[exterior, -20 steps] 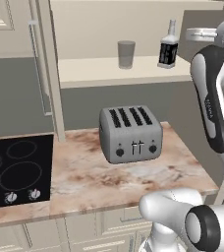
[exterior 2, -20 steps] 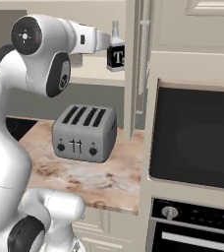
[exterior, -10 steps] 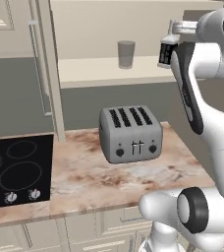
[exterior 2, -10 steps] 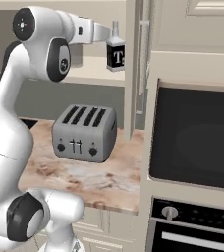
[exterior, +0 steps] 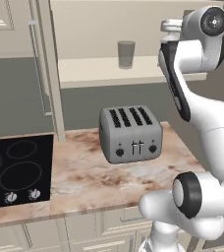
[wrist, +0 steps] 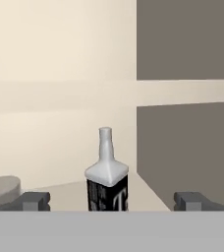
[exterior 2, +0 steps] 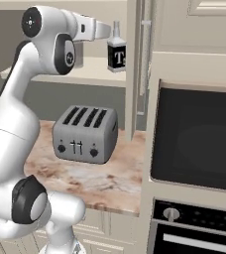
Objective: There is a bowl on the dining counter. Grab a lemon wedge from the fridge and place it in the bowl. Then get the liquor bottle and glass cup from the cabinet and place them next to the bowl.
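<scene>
The liquor bottle [wrist: 107, 178], pale at neck and shoulders with a black label, stands upright on the cream shelf of the cabinet [exterior: 92, 74]. My gripper [wrist: 113, 202] is open, its two dark fingertips [wrist: 33, 201] spread wide on either side of the bottle, which is still a little ahead of them. In the right base view my hand [exterior 2: 92, 30] reaches level toward the bottle [exterior 2: 116, 49] from the left. The glass cup [exterior: 126, 54] stands on the same shelf left of the bottle; its rim [wrist: 1, 189] shows at the hand view's lower left.
A grey four-slot toaster [exterior: 130, 134] sits on the marbled worktop [exterior: 84, 177] below the shelf. A black cooktop [exterior: 15, 167] lies to the left. The open cabinet door's edge [exterior 2: 134, 64] stands right of the bottle, beside a dark built-in oven [exterior 2: 199, 139].
My arm has risen and swung toward the shelf, now covering the bottle in the left base view. The hand has come closer to the bottle. The jaws stayed open.
</scene>
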### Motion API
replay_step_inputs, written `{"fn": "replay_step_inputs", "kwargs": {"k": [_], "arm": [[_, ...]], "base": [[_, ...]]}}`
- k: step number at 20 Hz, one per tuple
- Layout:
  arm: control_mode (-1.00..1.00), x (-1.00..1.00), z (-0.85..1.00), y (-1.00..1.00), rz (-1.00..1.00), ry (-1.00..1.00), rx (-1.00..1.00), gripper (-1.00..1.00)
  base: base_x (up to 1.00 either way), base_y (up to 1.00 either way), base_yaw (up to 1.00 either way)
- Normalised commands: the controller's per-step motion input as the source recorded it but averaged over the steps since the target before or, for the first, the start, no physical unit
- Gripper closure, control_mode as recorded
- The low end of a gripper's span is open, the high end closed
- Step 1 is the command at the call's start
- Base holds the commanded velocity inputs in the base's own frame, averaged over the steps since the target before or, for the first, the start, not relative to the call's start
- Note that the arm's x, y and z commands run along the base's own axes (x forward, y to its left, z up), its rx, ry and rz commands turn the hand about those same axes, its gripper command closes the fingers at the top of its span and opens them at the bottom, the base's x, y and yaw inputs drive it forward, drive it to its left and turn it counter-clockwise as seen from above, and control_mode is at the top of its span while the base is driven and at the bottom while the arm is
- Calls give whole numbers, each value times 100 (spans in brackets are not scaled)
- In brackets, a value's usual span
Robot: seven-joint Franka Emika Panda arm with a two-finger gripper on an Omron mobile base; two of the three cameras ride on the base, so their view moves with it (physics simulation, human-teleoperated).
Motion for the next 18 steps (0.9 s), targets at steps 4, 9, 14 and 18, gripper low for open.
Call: {"fn": "replay_step_inputs", "kwargs": {"k": [4, 9, 14, 18], "arm": [[-100, 50, 0, 0, 0, 0, 0, -100], [-100, 49, 0, 0, 0, 0, 0, -100], [-100, 35, -25, -11, 0, 0, -7, -100], [-100, 34, -11, -21, 0, 0, -3, -100]], "base": [[0, 0, 0], [0, 0, 0], [0, 0, 0], [0, 0, 0]]}}
